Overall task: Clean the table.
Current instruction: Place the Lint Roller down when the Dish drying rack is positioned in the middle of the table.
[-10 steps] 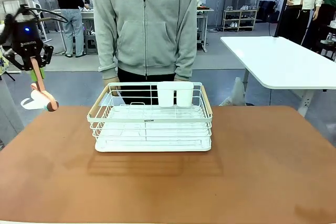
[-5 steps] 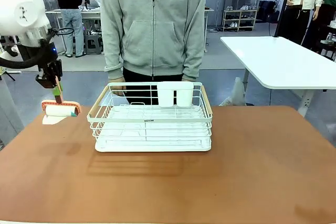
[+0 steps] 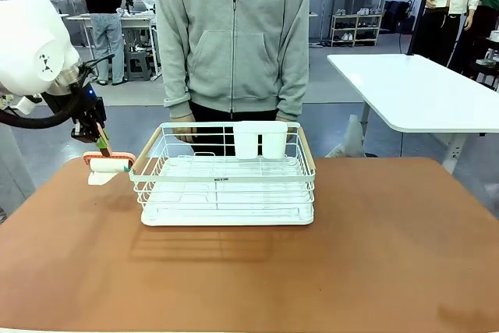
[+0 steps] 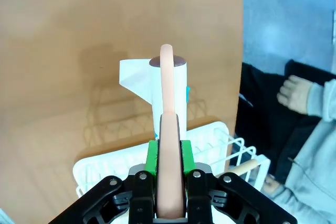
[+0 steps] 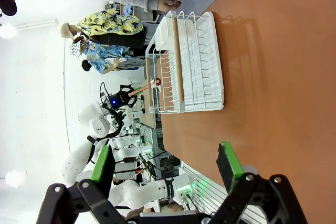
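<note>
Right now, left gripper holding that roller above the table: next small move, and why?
Probably lower it. The left gripper is shut on the peach-handled lint roller, which hangs above the reddish-brown table beside the white wire dish rack, so no wiping can start until the white roll touches down.

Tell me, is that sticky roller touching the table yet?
No. In the front view the left gripper holds the roller up in the air beside the dish rack, above the table.

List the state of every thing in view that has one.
Left pincer: shut on the lint roller's handle.
Right pincer: open, holding nothing.
Lint roller: held above the table, a loose sheet hanging off it.
Dish rack: upright on the table, no dishes.
Cutlery cup: standing in the rack.
</note>
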